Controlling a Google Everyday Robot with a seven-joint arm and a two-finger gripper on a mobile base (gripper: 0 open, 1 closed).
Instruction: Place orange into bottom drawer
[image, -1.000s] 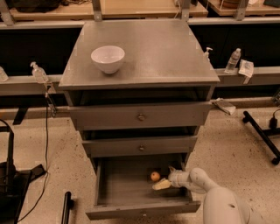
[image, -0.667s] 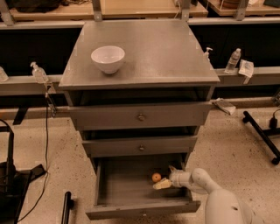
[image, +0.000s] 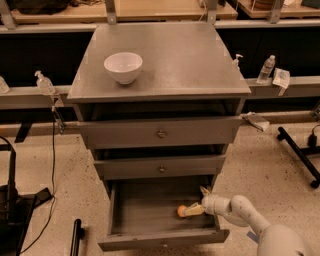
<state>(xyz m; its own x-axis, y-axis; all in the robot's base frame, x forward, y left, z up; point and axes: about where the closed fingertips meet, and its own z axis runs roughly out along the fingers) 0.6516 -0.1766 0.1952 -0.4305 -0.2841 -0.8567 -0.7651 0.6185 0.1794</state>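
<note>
The orange (image: 181, 211) sits inside the open bottom drawer (image: 150, 222), on its floor toward the right front. My gripper (image: 191, 210) reaches into the drawer from the right, its tip right at the orange. The white arm (image: 245, 215) comes in from the lower right over the drawer's right wall. The two upper drawers (image: 160, 134) stand partly open.
A white bowl (image: 123, 66) stands on the cabinet top (image: 170, 60) at the left. Bottles (image: 268, 68) stand on the rail behind. A black stand (image: 300, 152) is on the floor at the right, cables and a black base (image: 15, 210) at the left.
The gripper and the orange have stayed almost in the same place in the drawer, shifting slightly.
</note>
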